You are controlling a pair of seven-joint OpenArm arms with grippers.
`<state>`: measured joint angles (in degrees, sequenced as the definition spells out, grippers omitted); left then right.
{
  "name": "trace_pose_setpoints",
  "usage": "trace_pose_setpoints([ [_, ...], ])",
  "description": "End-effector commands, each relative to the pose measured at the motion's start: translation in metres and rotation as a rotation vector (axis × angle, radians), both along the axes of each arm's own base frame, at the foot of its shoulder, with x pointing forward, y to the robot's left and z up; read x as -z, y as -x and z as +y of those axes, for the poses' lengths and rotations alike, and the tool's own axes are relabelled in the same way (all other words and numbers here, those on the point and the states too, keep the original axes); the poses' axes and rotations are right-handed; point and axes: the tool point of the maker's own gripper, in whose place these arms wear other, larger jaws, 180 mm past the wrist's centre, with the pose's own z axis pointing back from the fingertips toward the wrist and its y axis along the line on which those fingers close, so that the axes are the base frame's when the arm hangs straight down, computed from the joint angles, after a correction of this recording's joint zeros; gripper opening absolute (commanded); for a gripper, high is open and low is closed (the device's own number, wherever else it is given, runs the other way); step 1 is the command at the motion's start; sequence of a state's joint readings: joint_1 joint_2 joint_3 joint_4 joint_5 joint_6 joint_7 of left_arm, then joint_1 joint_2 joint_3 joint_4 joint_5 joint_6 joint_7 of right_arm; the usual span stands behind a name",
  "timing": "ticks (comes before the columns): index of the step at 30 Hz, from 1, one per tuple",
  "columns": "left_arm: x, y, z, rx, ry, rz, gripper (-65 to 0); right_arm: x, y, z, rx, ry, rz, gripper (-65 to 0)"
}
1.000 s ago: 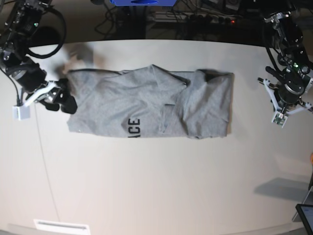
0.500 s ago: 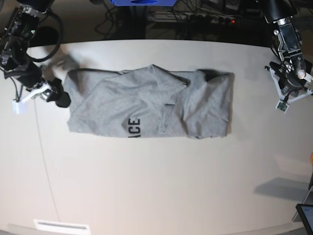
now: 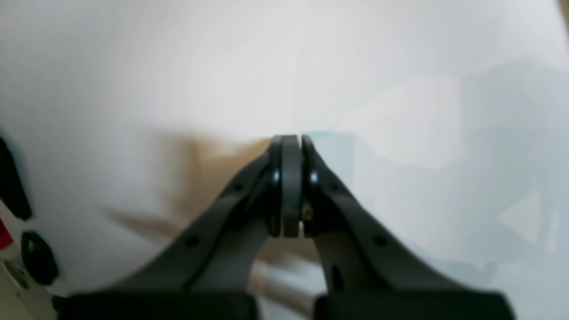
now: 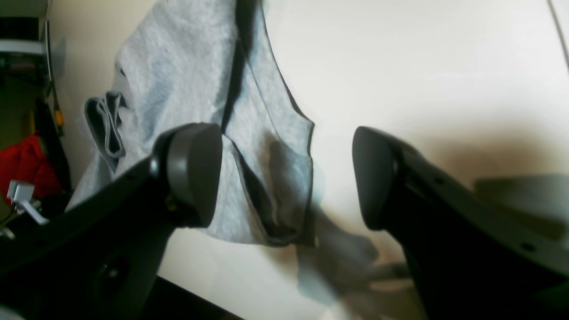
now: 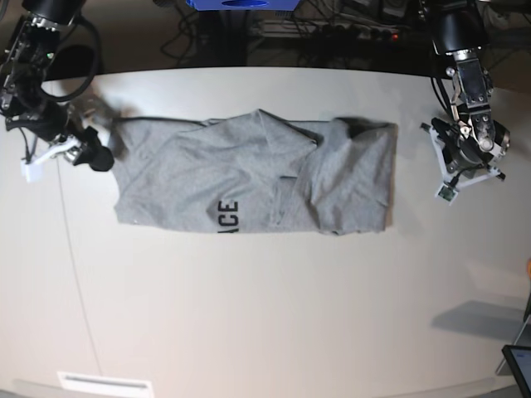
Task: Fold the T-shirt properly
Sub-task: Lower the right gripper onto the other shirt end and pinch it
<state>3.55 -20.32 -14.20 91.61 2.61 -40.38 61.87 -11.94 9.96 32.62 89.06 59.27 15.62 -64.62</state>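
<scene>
Right pincer (image 4: 286, 178) spread beside T-shirt (image 5: 257, 174), left pincer (image 3: 291, 146) pressed together

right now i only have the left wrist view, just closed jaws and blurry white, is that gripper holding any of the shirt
Observer: No. In the base view the left gripper sits off the T-shirt, beyond its edge, jaws shut on nothing.
Operator: where's the other arm
Observer: The right gripper is open, at the opposite end of the shirt, with the cloth's edge showing between its fingers.
Operator: any print showing
Observer: Yes, black letters ACE show near the front edge.
</scene>
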Motion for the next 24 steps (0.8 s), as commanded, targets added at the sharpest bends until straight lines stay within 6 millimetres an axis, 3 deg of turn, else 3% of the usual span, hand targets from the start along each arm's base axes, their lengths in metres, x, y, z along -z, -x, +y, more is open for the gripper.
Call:
trace_pose_setpoints([
  [1,-0.009,-0.006,0.006,-0.009,-0.018,-0.023,-65.0,-0.007,-0.004,-0.004,-0.006,0.013,-0.022,-20.7],
  [4,-0.004,-0.011,-0.012,0.034,0.002,-0.018,-65.0,-0.006,-0.004,0.000,-0.012,0.006,-0.021,-20.9],
  [10,0.009,-0.016,-0.045,0.109,0.036,0.004,-65.0,-0.001,-0.005,0.030,-0.078,-0.030,-0.014,-21.0],
  [16,0.005,-0.028,-0.052,0.115,0.049,-0.020,-65.0,-0.002,-0.011,0.049,-0.126,-0.047,-0.021,-21.3],
  [24,0.006,-0.029,-0.058,0.116,0.063,-0.024,-65.0,-0.007,-0.019,0.057,-0.127,-0.067,-0.044,-21.5],
])
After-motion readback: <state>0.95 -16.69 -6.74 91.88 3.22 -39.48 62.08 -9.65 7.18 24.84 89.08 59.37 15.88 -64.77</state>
